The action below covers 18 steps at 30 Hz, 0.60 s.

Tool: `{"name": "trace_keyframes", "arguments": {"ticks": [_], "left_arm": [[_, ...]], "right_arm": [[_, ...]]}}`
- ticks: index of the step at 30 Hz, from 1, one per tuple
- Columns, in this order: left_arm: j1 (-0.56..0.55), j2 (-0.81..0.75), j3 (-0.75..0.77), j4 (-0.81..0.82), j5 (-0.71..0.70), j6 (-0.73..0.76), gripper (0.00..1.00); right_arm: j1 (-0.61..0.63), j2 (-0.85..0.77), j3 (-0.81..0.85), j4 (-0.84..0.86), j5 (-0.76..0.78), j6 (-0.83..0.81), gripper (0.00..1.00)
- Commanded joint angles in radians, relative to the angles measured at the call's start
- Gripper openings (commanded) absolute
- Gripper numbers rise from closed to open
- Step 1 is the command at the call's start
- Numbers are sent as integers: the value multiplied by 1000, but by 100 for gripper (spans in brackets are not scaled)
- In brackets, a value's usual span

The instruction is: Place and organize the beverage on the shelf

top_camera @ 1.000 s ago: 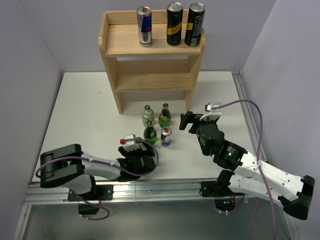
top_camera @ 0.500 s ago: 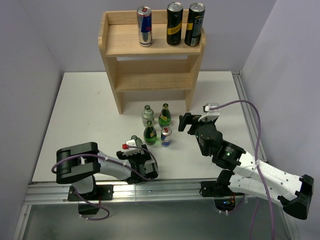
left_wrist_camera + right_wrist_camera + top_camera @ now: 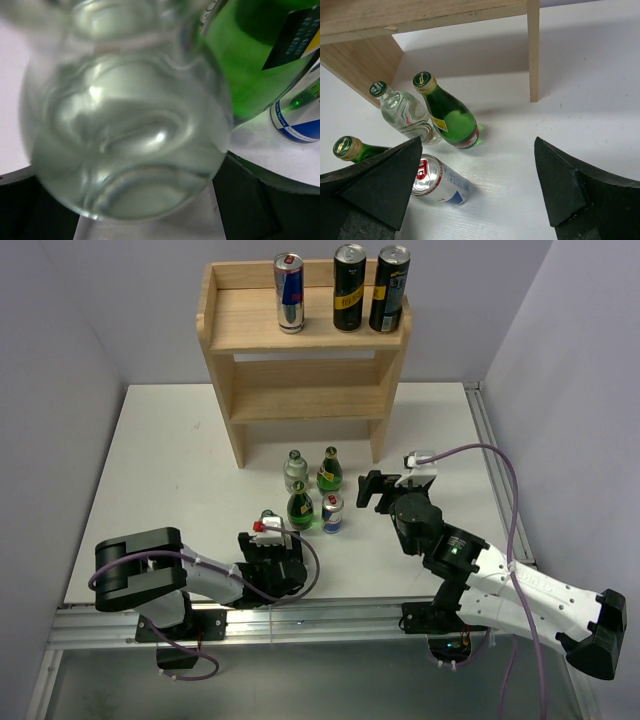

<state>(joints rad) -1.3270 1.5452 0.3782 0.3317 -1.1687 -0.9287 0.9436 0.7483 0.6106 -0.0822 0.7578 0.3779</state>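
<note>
Looking roughly halfway: three cans [image 3: 349,287] on the shelf [image 3: 240,330], bottles [image 3: 329,472] and a small can [image 3: 332,512] below. Left gripper [image 3: 272,545] brackets a clear bottle [image 3: 125,125], grip unclear; right gripper [image 3: 477,145] spread wide, empty.

A: What sort of place is this?
B: A robotics lab test cell. Plain grey walls [image 3: 60,330] box in a white table [image 3: 170,460] at left, top and right. An aluminium rail [image 3: 340,625] crosses the bottom of the frame, and a purple cable [image 3: 480,447] loops at right.
</note>
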Motion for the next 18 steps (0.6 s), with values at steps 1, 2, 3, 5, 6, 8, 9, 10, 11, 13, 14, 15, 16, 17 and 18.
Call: {"name": "trace_keyframes", "arguments": {"ticks": [1, 2, 3, 5, 6, 8, 9, 10, 11, 13, 14, 15, 16, 17, 18], "left_arm": [[25, 18, -25, 217, 56, 178, 98], [31, 23, -24, 246, 58, 207, 98], [44, 33, -22, 253, 57, 220, 98], [61, 36, -21, 263, 56, 249, 96], [80, 38, -25, 303, 61, 261, 95], [94, 38, -27, 313, 60, 266, 91], [104, 41, -30, 331, 61, 272, 90], [107, 50, -27, 331, 54, 274, 86], [112, 58, -22, 331, 53, 272, 84], [130, 75, -19, 348, 58, 278, 77], [138, 79, -22, 352, 64, 275, 74], [143, 87, -21, 371, 72, 281, 70], [147, 92, -19, 368, 73, 280, 65], [153, 98, -18, 368, 75, 278, 54], [155, 101, -18, 369, 70, 278, 24]], "right_arm": [[-6, -15, -18, 41, 6, 19, 100], [-6, -14, -25, 44, 8, 22, 100], [-6, -15, -29, 45, 6, 24, 100], [-6, -17, -38, 50, 5, 26, 100], [-6, -17, -40, 52, 5, 26, 100], [-8, -18, -48, 55, 5, 26, 100], [-9, -18, -51, 55, 3, 26, 100], [-11, -18, -55, 55, 3, 26, 100], [-11, -20, -60, 58, 3, 27, 100], [-11, -20, -72, 61, 3, 30, 100], [-12, -21, -77, 67, 2, 32, 100], [-12, -21, -80, 68, 2, 33, 100], [-12, -20, -84, 68, 0, 35, 100], [-12, -18, -87, 70, -2, 36, 100], [-14, -17, -87, 70, 0, 36, 100]]}}
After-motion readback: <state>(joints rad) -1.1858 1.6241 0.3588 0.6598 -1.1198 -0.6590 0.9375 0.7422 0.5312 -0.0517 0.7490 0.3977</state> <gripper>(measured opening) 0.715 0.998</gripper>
